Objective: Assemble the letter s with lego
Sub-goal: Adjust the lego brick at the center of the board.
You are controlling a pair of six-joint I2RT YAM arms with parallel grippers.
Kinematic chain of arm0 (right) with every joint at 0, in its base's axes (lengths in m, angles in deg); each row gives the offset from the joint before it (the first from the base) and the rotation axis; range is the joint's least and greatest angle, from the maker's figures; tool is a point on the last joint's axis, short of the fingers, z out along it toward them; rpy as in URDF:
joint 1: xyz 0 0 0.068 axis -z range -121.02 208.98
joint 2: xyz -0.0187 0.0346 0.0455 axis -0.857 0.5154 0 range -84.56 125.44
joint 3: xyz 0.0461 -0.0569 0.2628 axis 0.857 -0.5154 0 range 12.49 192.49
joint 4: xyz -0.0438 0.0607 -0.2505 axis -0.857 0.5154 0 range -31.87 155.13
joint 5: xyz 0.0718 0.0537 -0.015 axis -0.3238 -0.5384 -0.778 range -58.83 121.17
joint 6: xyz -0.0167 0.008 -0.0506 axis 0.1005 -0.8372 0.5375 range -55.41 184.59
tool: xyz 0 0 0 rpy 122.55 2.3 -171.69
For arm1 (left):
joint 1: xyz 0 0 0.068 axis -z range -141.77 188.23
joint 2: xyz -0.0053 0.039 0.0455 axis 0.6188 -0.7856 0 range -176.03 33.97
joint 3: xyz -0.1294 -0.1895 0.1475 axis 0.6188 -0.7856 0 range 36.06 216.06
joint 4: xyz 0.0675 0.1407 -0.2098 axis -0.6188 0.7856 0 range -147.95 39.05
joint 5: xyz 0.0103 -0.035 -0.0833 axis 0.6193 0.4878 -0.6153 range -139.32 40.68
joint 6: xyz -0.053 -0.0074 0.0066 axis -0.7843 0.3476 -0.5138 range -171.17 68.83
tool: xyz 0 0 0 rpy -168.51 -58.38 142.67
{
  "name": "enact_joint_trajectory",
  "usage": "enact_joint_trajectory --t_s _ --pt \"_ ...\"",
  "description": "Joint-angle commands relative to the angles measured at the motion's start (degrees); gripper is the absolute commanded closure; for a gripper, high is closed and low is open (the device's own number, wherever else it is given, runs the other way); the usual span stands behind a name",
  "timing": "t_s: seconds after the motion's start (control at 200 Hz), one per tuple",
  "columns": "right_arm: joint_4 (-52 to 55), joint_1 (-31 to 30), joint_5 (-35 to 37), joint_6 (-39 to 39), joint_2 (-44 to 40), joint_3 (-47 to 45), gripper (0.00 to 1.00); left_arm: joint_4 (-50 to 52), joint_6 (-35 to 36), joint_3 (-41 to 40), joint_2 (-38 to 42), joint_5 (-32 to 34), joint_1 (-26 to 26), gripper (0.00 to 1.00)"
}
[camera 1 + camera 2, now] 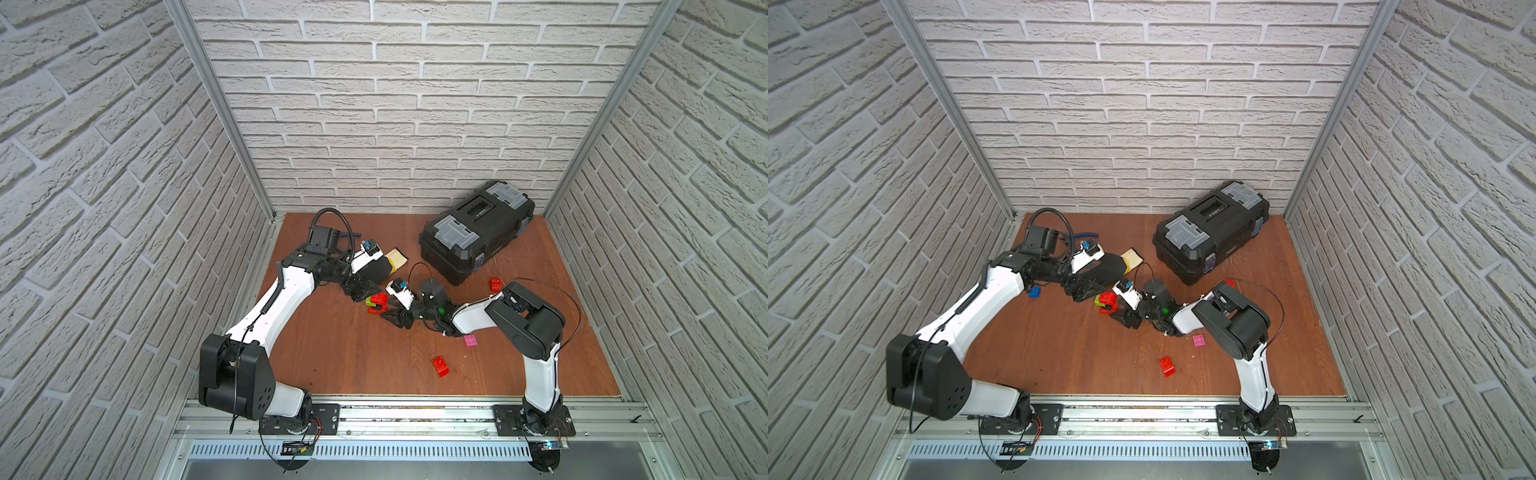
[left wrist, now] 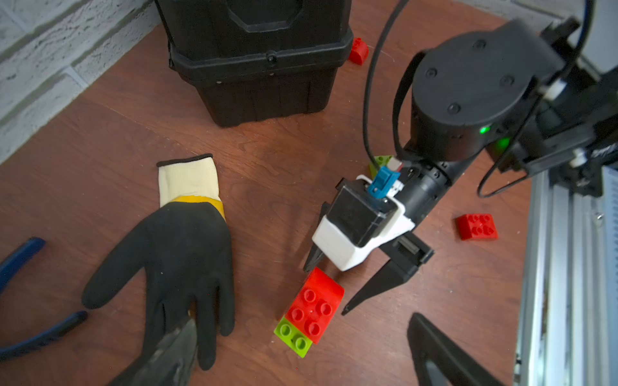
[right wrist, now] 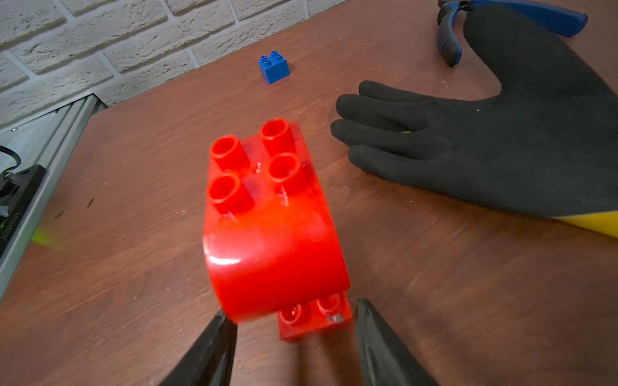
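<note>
While both arms reach toward mid-bench, the left end effector (image 1: 363, 291) stands spread wide, with nothing between its fingers (image 2: 174, 347) and nothing in its hold. The lego stack (image 2: 309, 312) lies just ahead of it, apart from both fingers, and appears to rest on the bench (image 1: 345, 353).

Stack make-up: the curved red brick (image 3: 267, 217) is on top. The lime green brick (image 2: 294, 336) pokes out below at the end facing the left end effector. A lower red piece (image 3: 314, 319) shows under the opposite end.

Right end effector (image 3: 294, 312): jaws partly apart, straddling that opposite end, with one fingertip (image 3: 224, 327) at the curved brick's edge. The right wrist view is blurred, but the jaws are still closing and do not clamp yet.

Loose lego:
- The loose red brick (image 1: 440, 366) and the pink brick (image 1: 470, 340) lie behind the right end effector, near its forearm.
- The far red brick (image 1: 495, 284) sits beside the toolbox (image 1: 478, 241).
- The blue brick (image 3: 274, 67) is well beyond the right end effector's tips.

The glove (image 2: 180, 254) lies flat beside the left end effector, with the blue-handled pliers (image 2: 23, 254) past it.
</note>
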Motion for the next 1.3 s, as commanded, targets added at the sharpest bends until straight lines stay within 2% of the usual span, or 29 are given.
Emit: enact_joint_trajectory --t_s 0.0,0.055,0.315,0.695,0.785,0.855,1.02,1.295 --pt "-5.59 -0.61 -0.49 1.34 1.71 1.65 0.46 -1.84 -9.14 -1.23 2.05 -3.50 -0.36 0.02" --pt "-7.51 -0.69 -0.59 1.00 2.44 1.66 0.50 -2.48 -11.73 -1.81 2.70 -2.04 -0.34 0.02" --pt "-11.87 -0.73 -1.34 1.00 4.12 1.48 0.62 -3.22 -14.14 -3.73 5.81 1.55 -0.43 0.02" --pt "-11.60 -0.97 -2.06 0.80 2.48 1.28 0.70 -2.65 -14.35 -4.09 6.57 3.08 -0.43 0.02" --pt "-11.42 -1.03 -2.61 -0.70 0.66 0.62 0.71 -3.82 -16.26 -4.23 6.94 5.89 -0.45 0.02" --pt "-11.77 -0.98 -3.41 -3.71 -0.63 -0.07 0.71 -3.66 -17.97 -4.09 6.91 8.79 -0.43 0.02" --pt "-12.09 -1.14 -6.00 -16.08 -1.75 -1.14 0.73 -3.15 -17.59 -4.16 7.29 12.60 -0.44 0.02" --pt "-0.58 -2.15 -8.77 -34.27 -4.59 0.76 0.73 -5.77 -18.42 -6.70 9.10 14.78 -0.48 0.02"
